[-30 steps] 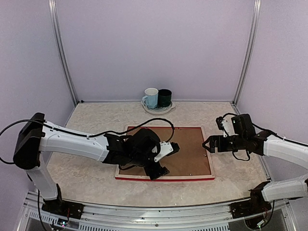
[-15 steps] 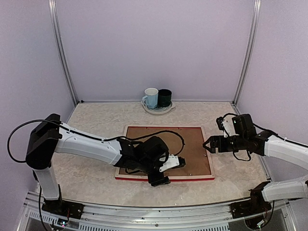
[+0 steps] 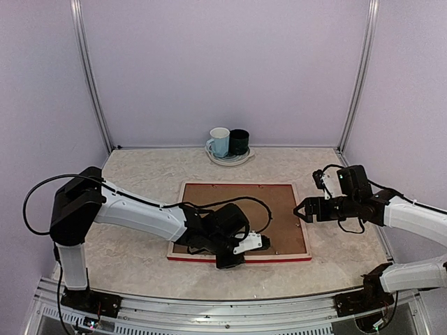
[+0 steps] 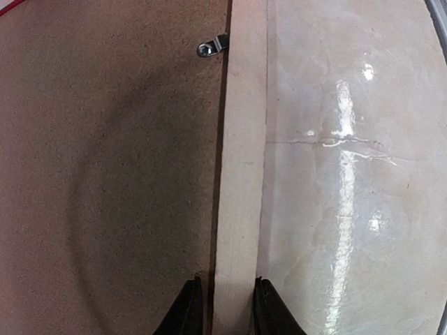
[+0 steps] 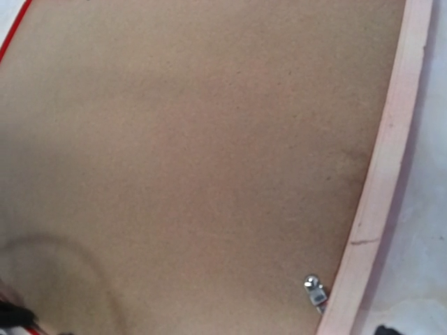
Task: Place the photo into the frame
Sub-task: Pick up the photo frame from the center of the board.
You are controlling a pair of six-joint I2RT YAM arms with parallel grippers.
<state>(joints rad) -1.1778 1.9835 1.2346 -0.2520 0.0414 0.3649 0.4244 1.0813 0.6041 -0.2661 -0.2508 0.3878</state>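
**A:** Left jaws first: they are pinched on the near rail (image 4: 241,139) of the frame (image 3: 279,185). One dark finger (image 4: 190,310) sits on the inner side by the board (image 4: 105,174), and the other is on the outer side, over the surface (image 4: 349,174).

**B:** And the pale wood runs straight up between them. There's a little metal clip (image 4: 209,47) further along that rail, lying on the board's edge.

**A:** Over to the right jaws. They're spread wide with nothing in them, and they sit at the frame's right rail. Whether they touch it, I can't tell from above.

**B:** The right wrist view gives brown board and the pale rail, with another clip (image 5: 314,292) tucked against it.

**A:** Now the frame itself. It lies flat and back-up in the middle of the surface, the board fills it, and a red strip (image 3: 279,259) shows along the near side.

**B:** The left arm (image 3: 140,209) reaches low across from the left, and its black cable (image 3: 262,204) loops over the board. The right arm (image 3: 412,213) comes in from the right.

**A:** At the back, well apart from the frame, a white cup (image 3: 219,142) and a dark cup (image 3: 239,142) stand side by side on a plate (image 3: 227,161).
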